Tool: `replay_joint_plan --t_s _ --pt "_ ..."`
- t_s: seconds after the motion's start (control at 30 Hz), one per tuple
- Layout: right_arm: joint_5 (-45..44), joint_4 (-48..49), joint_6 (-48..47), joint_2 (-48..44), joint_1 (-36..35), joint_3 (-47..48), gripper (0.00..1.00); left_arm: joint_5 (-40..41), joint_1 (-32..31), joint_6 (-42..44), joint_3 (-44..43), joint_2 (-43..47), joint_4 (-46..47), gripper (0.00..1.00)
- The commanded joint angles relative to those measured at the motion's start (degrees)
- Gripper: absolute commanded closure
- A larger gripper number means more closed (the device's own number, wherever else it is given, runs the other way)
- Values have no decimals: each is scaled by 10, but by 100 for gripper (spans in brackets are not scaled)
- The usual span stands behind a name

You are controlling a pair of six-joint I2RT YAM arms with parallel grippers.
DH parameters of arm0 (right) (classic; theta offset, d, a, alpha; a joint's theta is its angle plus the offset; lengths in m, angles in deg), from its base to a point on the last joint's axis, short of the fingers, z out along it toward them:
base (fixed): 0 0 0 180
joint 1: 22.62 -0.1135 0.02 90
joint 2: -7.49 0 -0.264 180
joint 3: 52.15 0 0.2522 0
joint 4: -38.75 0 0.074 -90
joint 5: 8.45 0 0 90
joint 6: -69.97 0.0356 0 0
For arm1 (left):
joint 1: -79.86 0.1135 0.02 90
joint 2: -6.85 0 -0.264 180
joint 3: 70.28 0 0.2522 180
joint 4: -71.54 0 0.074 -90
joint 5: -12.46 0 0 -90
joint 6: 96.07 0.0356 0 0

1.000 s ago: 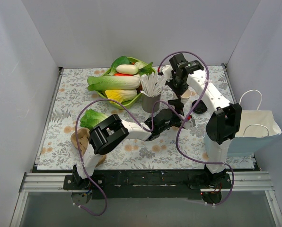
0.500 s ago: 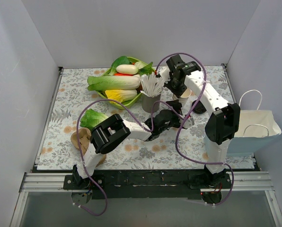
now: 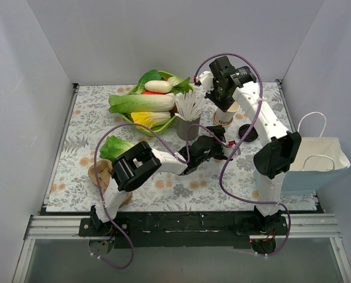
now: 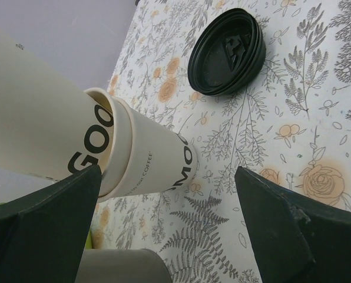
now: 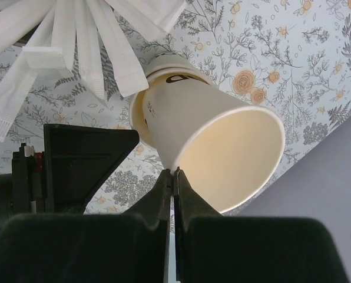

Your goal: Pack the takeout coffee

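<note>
Right wrist: fingers [image 5: 184, 200] pinch cup [image 5: 222, 147] rim (top view unclear, maybe lifted).

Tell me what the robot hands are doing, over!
Right gripper shut on paper cup rim, cup tilted, base nested in second cup. Left gripper open, facing both cups. Black lids lie loose nearby; straws close by.

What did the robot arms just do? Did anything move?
The right gripper, shut on the top cup's rim, lifted it and tipped it, pulling it partly out of the cup underneath. The left gripper stayed open beside the cups. The black lids, straws and bag did not move.
</note>
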Motion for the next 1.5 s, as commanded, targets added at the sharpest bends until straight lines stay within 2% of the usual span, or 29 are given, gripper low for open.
replay_joint_plan --t_s 0.0,0.23,0.4,0.53,0.6,0.77,0.87,0.9,0.97,1.0,1.03,1.07,1.1,1.23,1.27,1.3,1.4,1.47 --pt "-24 -16 0 -8 -1 31 99 -44 8 -50 3 49 -45 2" --pt "-43 -36 -7 -8 -5 62 99 -109 7 -91 -14 85 -74 2" --pt "-47 -31 -9 -15 -7 53 99 -169 8 -162 -27 120 -112 2" --pt "-54 -32 -12 -20 -8 81 99 -211 7 -209 -30 176 -175 2" --pt "-62 -17 -13 -31 -7 83 99 -245 7 -216 -20 232 -201 2" --pt "-56 66 -19 -97 -1 62 99 -247 19 -241 6 371 -356 2" --pt "-13 106 -30 -136 -1 22 99 -231 70 -304 -10 457 -482 2" --pt "4 116 -31 -143 -2 17 99 -229 112 -322 -19 490 -509 2" --pt "88 119 -50 -163 -3 -2 99 -212 159 -391 -35 525 -567 2" --pt "130 123 -53 -173 -5 -10 99 -203 208 -418 -39 538 -581 2" --pt "203 130 -56 -195 -8 -25 99 -196 238 -443 -41 566 -602 2" --pt "237 137 -75 -209 -19 -70 99 -179 265 -498 -41 577 -608 2" --pt "255 148 -85 -226 -31 -112 99 -166 307 -523 -35 592 -612 2" --pt "271 185 -164 -288 -95 -283 99 -99 362 -627 37 634 -563 2" --pt "272 184 -199 -291 -122 -311 99 -101 379 -643 52 635 -545 2" --pt "271 182 -216 -293 -138 -350 99 -140 437 -695 82 633 -526 2" --pt "251 190 -253 -294 -196 -418 99 -190 545 -779 104 615 -484 2" --pt "234 207 -251 -292 -228 -436 99 -180 552 -743 104 614 -476 2"
